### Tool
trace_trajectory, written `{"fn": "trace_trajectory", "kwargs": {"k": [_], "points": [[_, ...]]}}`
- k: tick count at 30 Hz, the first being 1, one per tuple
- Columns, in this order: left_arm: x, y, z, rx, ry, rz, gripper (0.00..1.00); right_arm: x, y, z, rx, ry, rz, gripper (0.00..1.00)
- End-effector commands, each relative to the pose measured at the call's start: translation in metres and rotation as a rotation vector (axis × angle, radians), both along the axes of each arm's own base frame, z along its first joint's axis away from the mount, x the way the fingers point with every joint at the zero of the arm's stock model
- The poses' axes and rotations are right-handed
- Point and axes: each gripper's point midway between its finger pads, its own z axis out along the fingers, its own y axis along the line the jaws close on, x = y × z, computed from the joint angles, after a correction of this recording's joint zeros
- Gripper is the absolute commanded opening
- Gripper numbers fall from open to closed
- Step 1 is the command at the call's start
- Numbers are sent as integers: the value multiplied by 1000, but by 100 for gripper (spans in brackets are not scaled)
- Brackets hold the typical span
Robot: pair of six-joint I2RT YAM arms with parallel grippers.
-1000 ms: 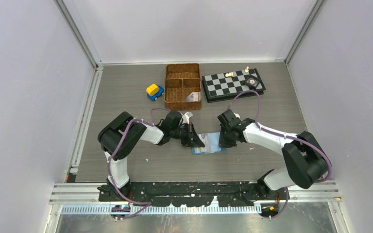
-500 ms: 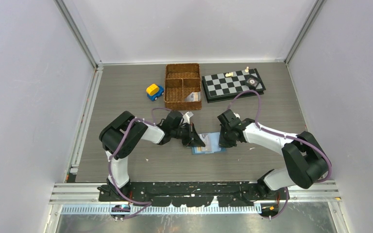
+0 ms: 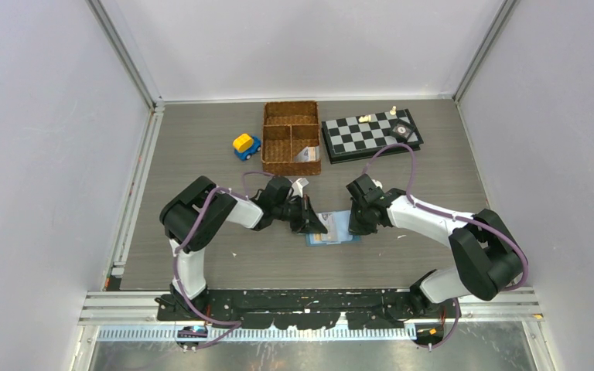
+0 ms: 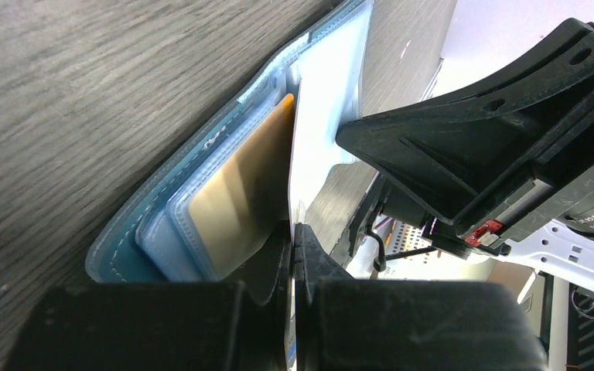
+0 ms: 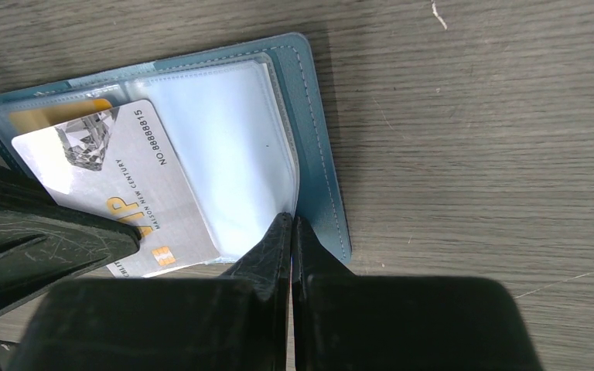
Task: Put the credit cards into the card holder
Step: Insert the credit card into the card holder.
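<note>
While the right tool [image 5: 291, 224] pinches the card holder [image 5: 321, 178] by its clear sleeve, apparently to steady it, the left tool [image 4: 294, 229], closed tight on a grey card [image 5: 124, 185], angles it toward the pocket.

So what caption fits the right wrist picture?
Closed jaws pinch the clear pocket edge of the teal card holder, a silver VIP card lying slanted across it.

- Table [image 3: 201, 154]: grey wood-grain top.
- Card holder [image 3: 332, 236]: lying open, near centre.
- Wicker basket [image 3: 265, 139]: far side, centre.
- Chessboard [image 3: 371, 133]: just right of basket.
- Toy car [image 3: 245, 145]: just left of basket.
</note>
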Motion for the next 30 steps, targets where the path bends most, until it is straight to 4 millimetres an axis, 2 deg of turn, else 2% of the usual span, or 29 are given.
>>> {"fn": "trace_trajectory", "kwargs": {"k": [1, 22, 30], "points": [[7, -2, -8, 19, -42, 12, 0, 3, -10, 5, -48, -19, -28, 1], [11, 1, -11, 74, -101, -6, 0, 0, -8, 7, -33, -20, -28, 1], [3, -4, -13, 65, -83, -13, 0, 2, -5, 12, -17, -26, -26, 2]]}}
